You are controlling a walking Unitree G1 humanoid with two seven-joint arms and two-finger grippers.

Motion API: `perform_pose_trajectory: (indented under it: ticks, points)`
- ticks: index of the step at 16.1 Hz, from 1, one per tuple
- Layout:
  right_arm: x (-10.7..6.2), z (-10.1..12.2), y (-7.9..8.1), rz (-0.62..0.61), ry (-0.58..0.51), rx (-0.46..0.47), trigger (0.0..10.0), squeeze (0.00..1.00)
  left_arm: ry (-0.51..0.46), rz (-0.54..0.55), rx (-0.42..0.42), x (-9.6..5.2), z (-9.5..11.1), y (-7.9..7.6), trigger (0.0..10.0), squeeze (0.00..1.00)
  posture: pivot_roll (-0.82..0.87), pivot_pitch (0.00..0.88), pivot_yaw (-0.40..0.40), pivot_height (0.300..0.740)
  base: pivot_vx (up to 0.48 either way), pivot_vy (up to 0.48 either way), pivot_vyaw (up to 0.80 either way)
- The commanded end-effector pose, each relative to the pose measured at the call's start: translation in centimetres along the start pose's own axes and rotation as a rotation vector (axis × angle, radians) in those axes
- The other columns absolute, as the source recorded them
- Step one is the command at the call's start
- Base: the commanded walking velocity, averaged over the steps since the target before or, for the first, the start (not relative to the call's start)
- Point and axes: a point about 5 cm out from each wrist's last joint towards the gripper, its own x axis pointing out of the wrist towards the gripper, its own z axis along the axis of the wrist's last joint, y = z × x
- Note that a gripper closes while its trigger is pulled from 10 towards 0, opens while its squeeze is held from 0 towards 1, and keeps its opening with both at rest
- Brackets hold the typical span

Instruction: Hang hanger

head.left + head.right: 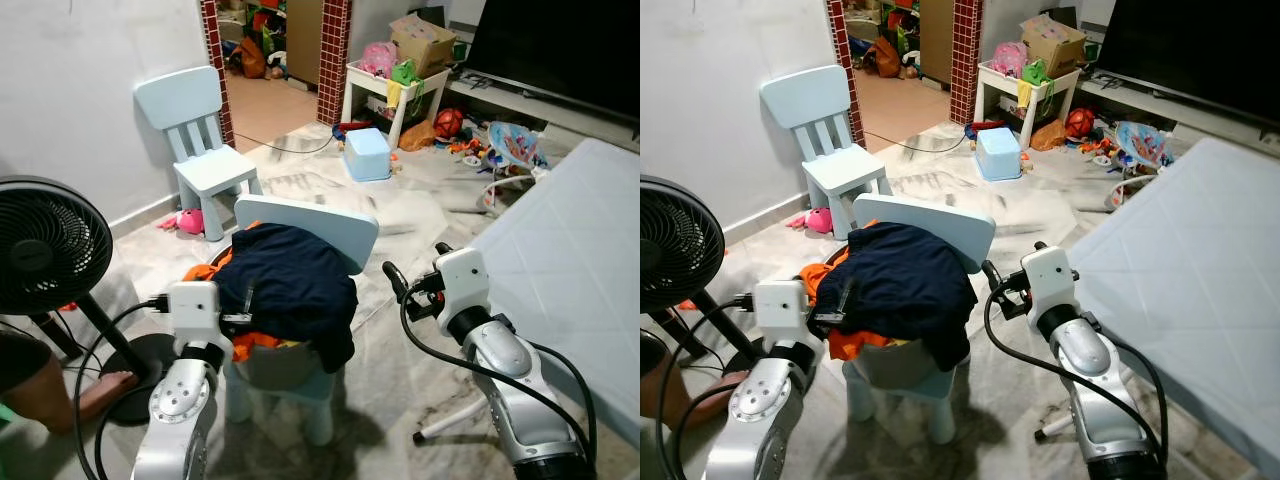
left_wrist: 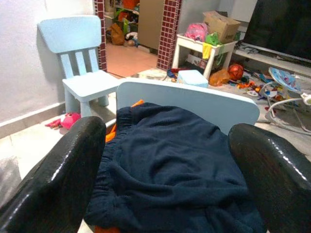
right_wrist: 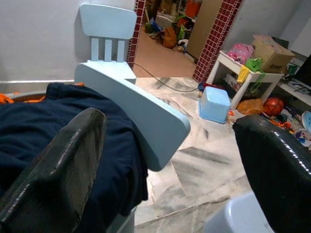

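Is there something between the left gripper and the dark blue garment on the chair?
Nothing visible stands between them. The left gripper is open, directly facing the dark blue garment, which lies on an orange garment on the light blue chair. No hanger can be made out.

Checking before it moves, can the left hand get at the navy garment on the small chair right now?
Probably yes. The left hand is open and points straight at the navy garment heaped on the chair, with nothing between them.

I see a navy garment (image 1: 908, 285) heaped over orange cloth (image 1: 852, 343) on the near blue chair (image 1: 930, 228); my right gripper (image 1: 992, 275) seems just beside it.
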Motion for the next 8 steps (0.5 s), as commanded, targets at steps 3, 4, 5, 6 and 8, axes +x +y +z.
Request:
perform_pose_trajectory:
  ticks: [3, 4, 5, 6, 8]
  points:
    - [-0.12, 0.27, -0.43, -0.01, -0.01, -0.022, 10.0, 0.0, -0.005, 0.011, -0.021, 0.19, 0.05, -0.01, 10.0, 0.0, -0.08, 0.0, -0.076, 0.74, 0.0, 0.0, 0.0]
    - [-0.12, 0.27, -0.43, -0.01, -0.01, -0.022, 10.0, 0.0, -0.005, 0.011, -0.021, 0.19, 0.05, -0.01, 10.0, 0.0, -0.08, 0.0, -0.076, 0.74, 0.0, 0.0, 0.0]
    - [-0.12, 0.27, -0.46, -0.01, -0.01, -0.023, 10.0, 0.0, -0.005, 0.013, -0.022, 0.22, 0.04, -0.02, 10.0, 0.0, -0.08, 0.0, -0.078, 0.74, 0.0, 0.0, 0.0]
    - [-0.09, 0.29, -0.49, -0.01, -0.01, -0.025, 10.0, 0.0, -0.005, 0.015, -0.023, 0.26, 0.03, -0.01, 10.0, 0.0, -0.08, 0.0, -0.079, 0.74, 0.0, 0.0, 0.0]
    - [0.0, 0.4, -0.55, -0.007, -0.013, -0.029, 10.0, 0.0, -0.007, 0.024, -0.024, 0.37, 0.01, 0.02, 10.0, 0.0, -0.08, 0.0, -0.08, 0.74, 0.0, 0.0, 0.0]
